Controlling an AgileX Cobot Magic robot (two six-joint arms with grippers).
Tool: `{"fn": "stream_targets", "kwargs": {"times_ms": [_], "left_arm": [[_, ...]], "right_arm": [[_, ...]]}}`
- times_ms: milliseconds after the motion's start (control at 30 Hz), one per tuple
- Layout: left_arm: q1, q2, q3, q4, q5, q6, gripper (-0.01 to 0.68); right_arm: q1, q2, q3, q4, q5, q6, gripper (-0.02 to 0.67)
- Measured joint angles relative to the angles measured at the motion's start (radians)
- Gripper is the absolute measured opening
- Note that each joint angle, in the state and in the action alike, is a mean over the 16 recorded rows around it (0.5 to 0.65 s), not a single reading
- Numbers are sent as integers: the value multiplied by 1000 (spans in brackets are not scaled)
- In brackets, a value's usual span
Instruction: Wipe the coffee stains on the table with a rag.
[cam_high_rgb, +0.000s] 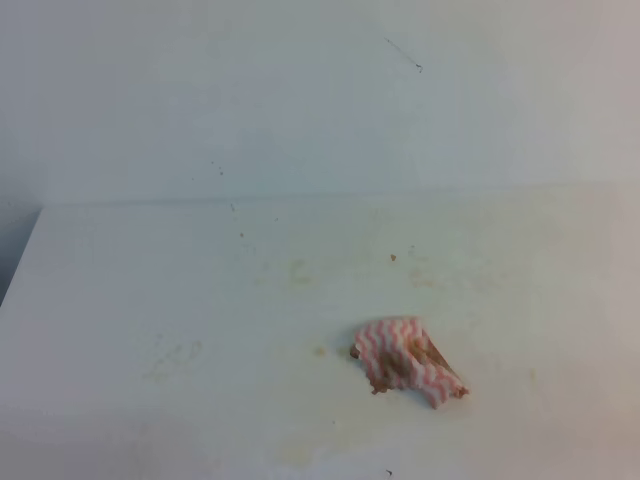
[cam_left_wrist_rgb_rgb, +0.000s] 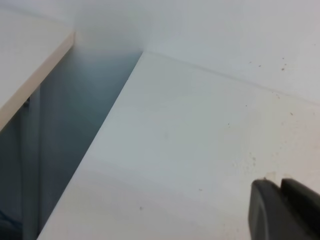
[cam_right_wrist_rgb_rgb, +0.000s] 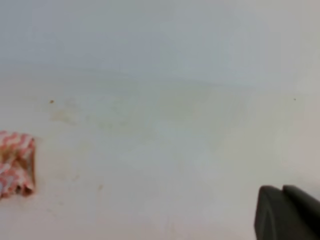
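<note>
The rag (cam_high_rgb: 405, 362), a bunched pink-and-white zigzag cloth with brown wet patches, lies on the white table (cam_high_rgb: 150, 300) right of centre, toward the front. It also shows at the left edge of the right wrist view as the rag (cam_right_wrist_rgb_rgb: 15, 162). No coffee stains show as a blotch; only faint yellowish smears remain around the rag. Neither arm appears in the exterior high view. My left gripper (cam_left_wrist_rgb_rgb: 281, 182) hovers over the table's far left part, its dark fingers together and empty. My right gripper (cam_right_wrist_rgb_rgb: 282, 189) is shut and empty, well to the right of the rag.
A white wall (cam_high_rgb: 300, 100) rises behind the table. The table's left edge (cam_left_wrist_rgb_rgb: 100, 135) drops into a dark gap, with another pale surface (cam_left_wrist_rgb_rgb: 30, 65) beyond it. Faint yellowish smudges (cam_high_rgb: 300, 270) and a tiny brown speck (cam_high_rgb: 392, 257) mark the tabletop.
</note>
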Motion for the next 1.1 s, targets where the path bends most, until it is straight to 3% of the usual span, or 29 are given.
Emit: {"fn": "stream_targets", "kwargs": {"times_ms": [267, 700, 1100], "left_arm": [[0, 0, 0, 0, 1, 0, -1], [0, 0, 0, 0, 2, 0, -1], [0, 0, 0, 0, 2, 0, -1]], "right_arm": [[-95, -151, 158, -10, -6, 1, -2], [-117, -175, 203, -20, -18, 1, -2], [-146, -175, 203, 148, -32, -147, -2]]}}
